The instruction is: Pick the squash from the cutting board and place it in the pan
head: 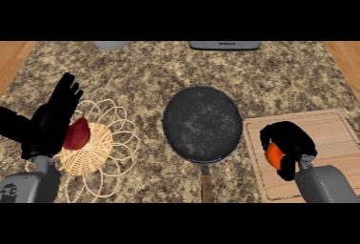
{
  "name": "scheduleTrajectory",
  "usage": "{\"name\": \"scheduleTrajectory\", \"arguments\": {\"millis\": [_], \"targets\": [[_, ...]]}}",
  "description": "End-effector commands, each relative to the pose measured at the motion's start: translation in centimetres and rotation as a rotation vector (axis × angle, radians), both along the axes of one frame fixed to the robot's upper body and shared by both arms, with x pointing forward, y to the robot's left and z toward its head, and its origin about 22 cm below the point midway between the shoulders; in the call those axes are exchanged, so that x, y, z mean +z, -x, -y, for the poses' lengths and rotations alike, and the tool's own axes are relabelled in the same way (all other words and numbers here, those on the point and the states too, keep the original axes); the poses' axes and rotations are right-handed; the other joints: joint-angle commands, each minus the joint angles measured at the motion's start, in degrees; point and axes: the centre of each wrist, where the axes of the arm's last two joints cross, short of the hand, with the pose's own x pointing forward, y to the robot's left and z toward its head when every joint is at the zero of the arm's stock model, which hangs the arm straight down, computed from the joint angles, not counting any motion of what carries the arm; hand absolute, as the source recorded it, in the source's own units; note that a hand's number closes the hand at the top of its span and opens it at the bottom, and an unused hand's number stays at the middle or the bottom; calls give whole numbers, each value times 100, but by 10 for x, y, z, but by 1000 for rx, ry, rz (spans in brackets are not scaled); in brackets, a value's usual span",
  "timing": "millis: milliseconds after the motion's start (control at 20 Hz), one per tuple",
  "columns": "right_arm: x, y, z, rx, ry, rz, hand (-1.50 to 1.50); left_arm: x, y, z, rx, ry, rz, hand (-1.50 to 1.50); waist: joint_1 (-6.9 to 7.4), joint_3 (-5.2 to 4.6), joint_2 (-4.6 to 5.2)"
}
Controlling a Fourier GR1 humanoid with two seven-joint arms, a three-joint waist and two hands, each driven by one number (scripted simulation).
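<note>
Right hand (pixel 288 143) curled round orange squash (pixel 274 155) over cutting board (pixel 330 128). Pan (pixel 202 125) lies at 9 o'clock, just beside the board. Left hand (pixel 53 119) open, resting by basket (pixel 88 152).

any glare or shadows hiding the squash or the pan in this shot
Head view: no glare on the pan, its dark inside evenly lit and fully visible; the squash shows only as an orange patch, hidden mostly by the right hand curled round it over the cutting board, not by shadow.
</note>
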Motion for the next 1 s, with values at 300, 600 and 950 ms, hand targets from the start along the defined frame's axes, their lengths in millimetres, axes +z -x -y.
{"name": "scheduleTrajectory", "arguments": {"millis": [300,600,950], "targets": [[38,14,-171,-104,-55,210,150,-7,-6,12,-66,-1,-19,0,394,55,17],[107,30,-233,-163,16,579,150,-9,-7,23,-86,5,-27,0,530,44,-67],[159,52,-279,-281,20,724,150,0,-17,33,-98,8,-12,0,569,55,12]]}}
